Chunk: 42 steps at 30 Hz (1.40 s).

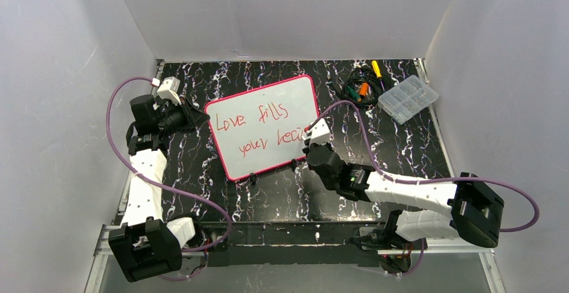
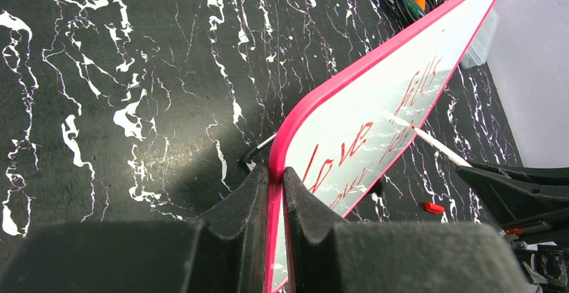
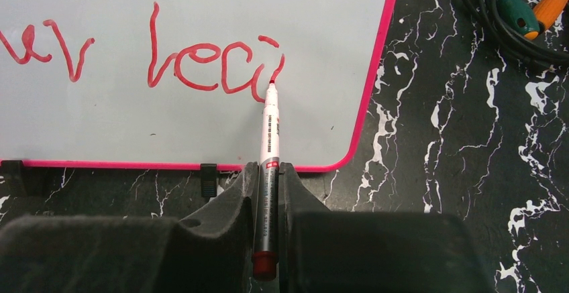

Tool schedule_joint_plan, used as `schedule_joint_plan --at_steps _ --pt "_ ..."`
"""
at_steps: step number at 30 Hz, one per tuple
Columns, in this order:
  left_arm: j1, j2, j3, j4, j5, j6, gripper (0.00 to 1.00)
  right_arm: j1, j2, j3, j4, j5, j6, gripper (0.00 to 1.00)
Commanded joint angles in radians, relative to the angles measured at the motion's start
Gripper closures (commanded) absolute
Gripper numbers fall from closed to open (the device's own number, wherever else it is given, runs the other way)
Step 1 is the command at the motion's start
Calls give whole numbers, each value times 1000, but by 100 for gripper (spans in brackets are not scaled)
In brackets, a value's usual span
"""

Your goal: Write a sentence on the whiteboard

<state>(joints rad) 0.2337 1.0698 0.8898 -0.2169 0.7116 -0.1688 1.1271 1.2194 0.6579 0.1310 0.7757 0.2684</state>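
Whiteboard (image 1: 295, 92): on worktop (image 1: 402, 145), left edge clamped by left hand (image 2: 275, 176).
Marker (image 3: 268, 132): clamped in right hand (image 3: 268, 169), tip touching board.
Sentence (image 1: 263, 131): red, last word unfinished.

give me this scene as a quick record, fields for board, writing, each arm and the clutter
whiteboard: pink-rimmed, lying at an angle mid-table
sentence: red, reads "Love fills your hea", last word unfinished
left pincer: shut on the whiteboard's left rim
right pincer: shut on marker, tip at the last red stroke
clutter: clear compartment box and cable bundle, far right, apart from the whiteboard
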Motion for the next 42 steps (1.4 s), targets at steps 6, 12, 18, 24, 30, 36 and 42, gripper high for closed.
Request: schedule_joint_plan --at_steps 6,12,18,24,30,36,42 --pt "1 -25 -12 -6 22 -4 98 -1 -1 -3 -32 -40 41 99" --pt "0 -27 -14 -6 22 -4 98 -1 -15 1 -5 23 42 99" --pt "0 -25 -15 -6 21 -3 98 -2 -18 7 78 66 8 99" --pt "0 -25 -14 -6 22 -4 98 -3 -2 26 125 81 -27 99" --pt "1 -25 -14 -6 20 -3 98 -3 3 28 86 118 -10 99" --pt "0 -26 -14 -6 22 -3 98 -3 -34 1 48 109 24 99" --pt "0 -27 -15 -6 20 -5 98 -3 -87 -20 78 97 8 99"
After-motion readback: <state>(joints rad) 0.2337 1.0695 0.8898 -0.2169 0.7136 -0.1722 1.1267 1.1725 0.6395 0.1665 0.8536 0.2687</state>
